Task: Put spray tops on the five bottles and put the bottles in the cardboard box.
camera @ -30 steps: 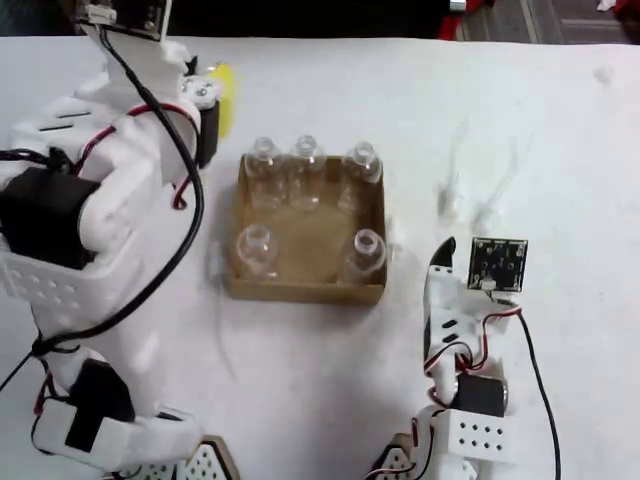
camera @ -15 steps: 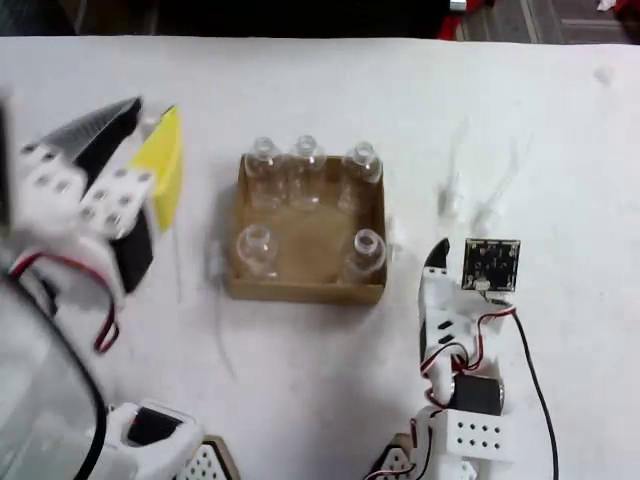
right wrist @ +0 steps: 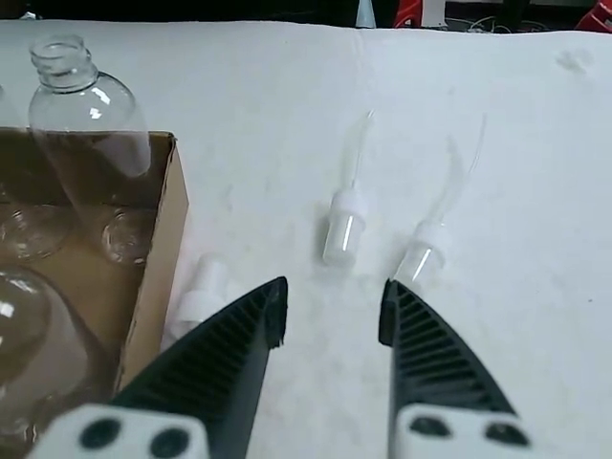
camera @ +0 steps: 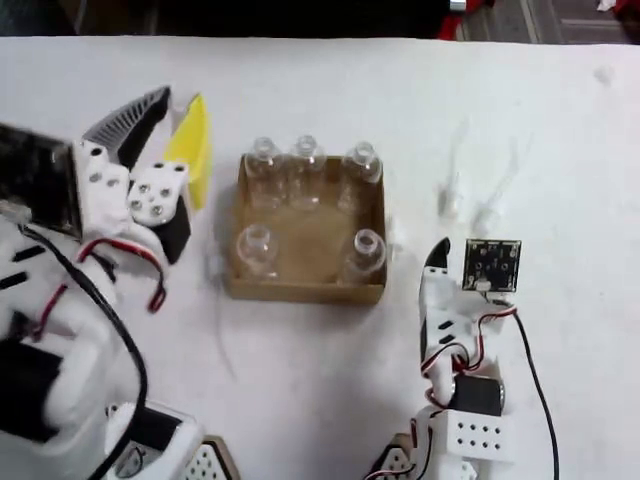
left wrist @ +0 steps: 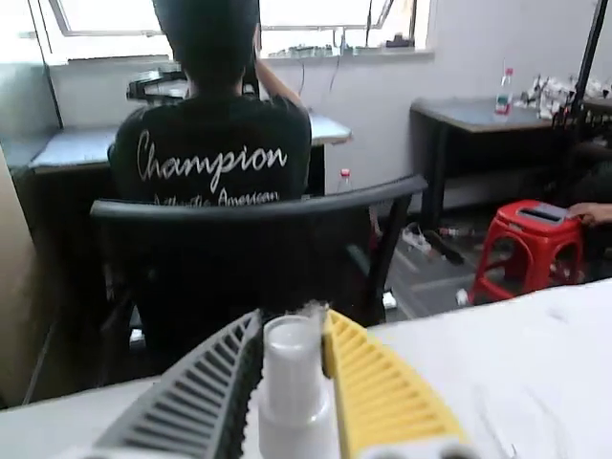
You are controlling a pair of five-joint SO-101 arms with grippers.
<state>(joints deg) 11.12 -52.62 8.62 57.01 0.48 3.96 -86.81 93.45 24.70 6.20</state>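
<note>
Left of the cardboard box [camera: 305, 292], the left gripper [camera: 181, 100] has its grey and yellow jaws closed snugly on a white spray top [left wrist: 292, 378], which stands upright between them; its dip tube is hidden. All five bottles [camera: 256, 245] stand in the box already, three along the far wall and two along the near one, and every neck is bare, so the capping is what remains. By my judgement the step in hand is carrying the first top to a bottle. The next move calls for swinging that top right, over an open neck, threading the thin tube in first, then seating the head squarely. The nearest neck in the left column looks the easiest target. The right gripper [right wrist: 332, 285] sits near the box's right wall, jaws parted and empty. Two more spray tops [right wrist: 342, 225] lie on the table [camera: 560, 150] just beyond it on the far side, and another one [right wrist: 201, 292] lies against the box's right wall. No label or writing shows on bottles, tops or box; the only lettering is off in the room behind.
</note>
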